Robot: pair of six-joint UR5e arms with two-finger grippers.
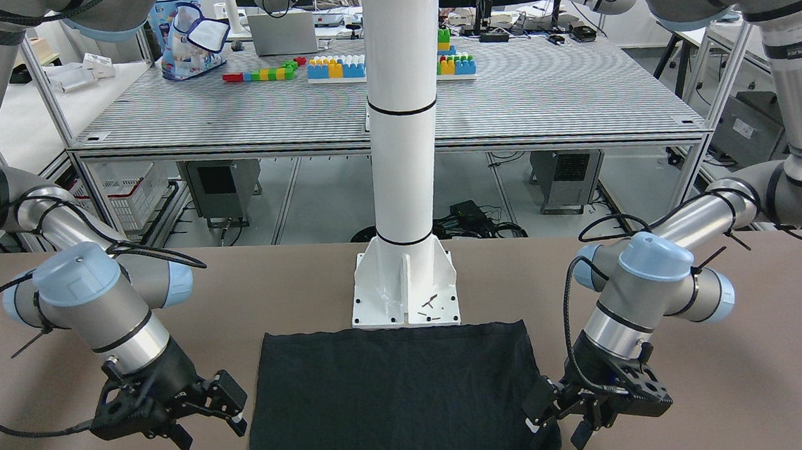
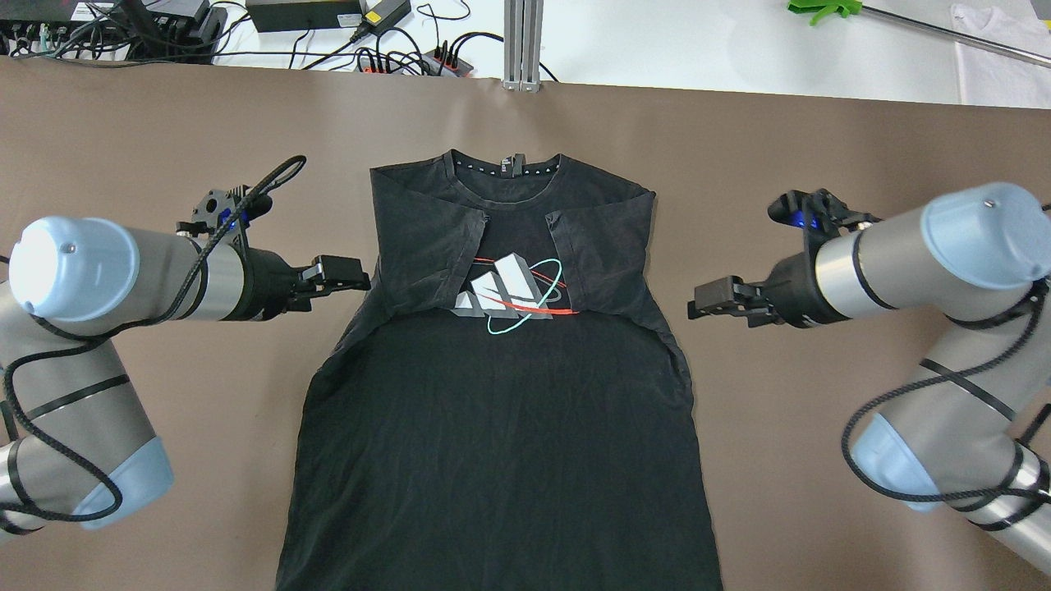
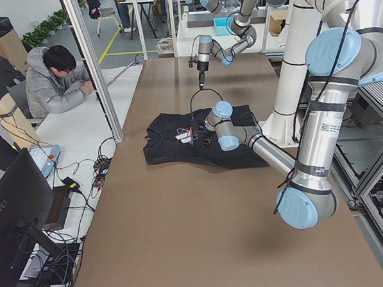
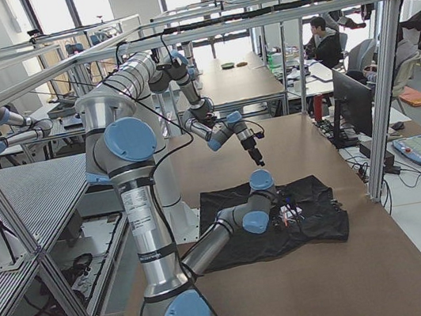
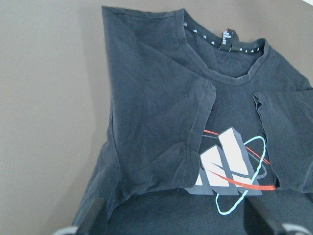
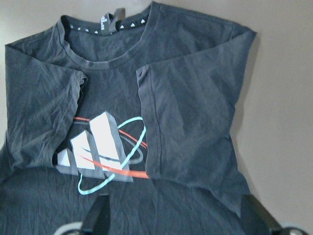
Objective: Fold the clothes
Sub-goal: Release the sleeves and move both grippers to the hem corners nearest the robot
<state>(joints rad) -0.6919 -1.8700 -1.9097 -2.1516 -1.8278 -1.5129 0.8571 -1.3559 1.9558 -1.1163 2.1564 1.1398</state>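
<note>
The black T-shirt (image 2: pixel 493 427) lies flat on the brown table, collar at the far edge, hem toward the robot. Both short sleeves are folded inward over the chest, beside a white, red and teal logo (image 2: pixel 509 291). It does not show in the front view (image 1: pixel 392 402). My left gripper (image 2: pixel 361 277) is open and empty, just off the shirt's left edge at sleeve height; in the front view (image 1: pixel 552 422) it hovers by that edge. My right gripper (image 2: pixel 696 300) is open and empty, a short gap off the right edge. Each wrist view shows spread fingers (image 5: pixel 93 215) (image 6: pixel 100 215) above the shirt.
The white pillar (image 1: pixel 400 112) and its base plate (image 1: pixel 405 288) stand just behind the shirt's hem, on the robot's side. Cables and power strips (image 2: pixel 394 57) lie beyond the table's far edge. An operator (image 3: pixel 53 80) sits off the table's far side.
</note>
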